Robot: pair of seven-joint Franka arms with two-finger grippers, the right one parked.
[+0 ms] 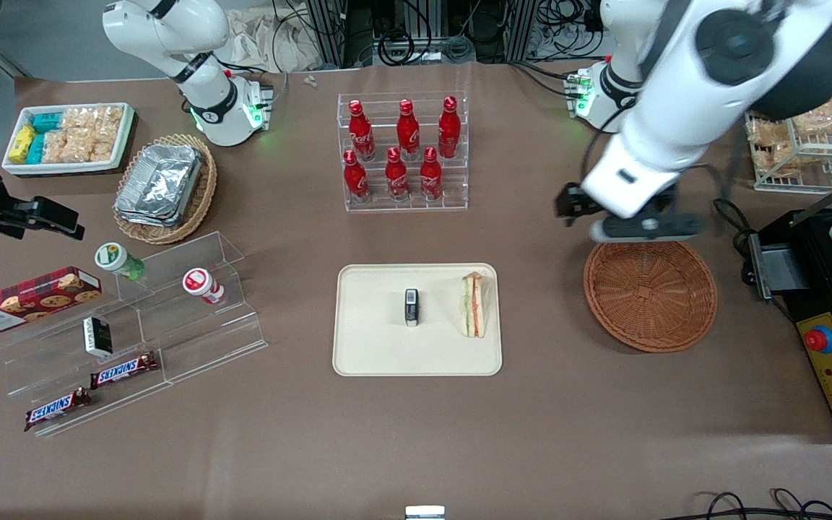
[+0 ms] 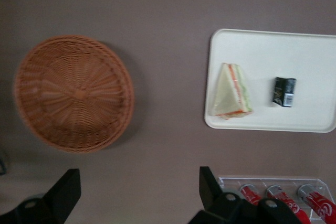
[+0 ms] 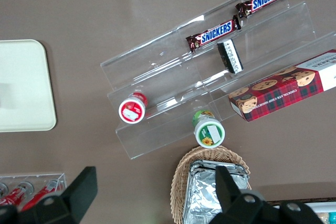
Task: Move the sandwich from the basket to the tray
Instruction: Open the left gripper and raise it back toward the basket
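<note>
On the cream tray (image 1: 387, 347) in the middle of the table, a small dark packet (image 1: 412, 307) lies near the centre, and the sandwich (image 1: 474, 305) rests on its side just inside the tray's rim at the edge nearest the basket, its filling stripes facing up; it touches neither the packet nor the gripper. Next along, toward the working arm's end, the round reddish-brown basket (image 1: 650, 296) sits with nothing in it, so by the look of things the transfer is yet to be done. The gripper (image 2: 139, 192) hangs high above the table, over the basket's edge farther from the front camera, its fingers (image 2: 65, 192) spread wide and holding nothing. The sandwich looks light and soft, with bread that would crush and layers that could slide apart, so any regrasp is best made gently across the two broad bread faces near the middle, not at the thin pointed corner
</note>
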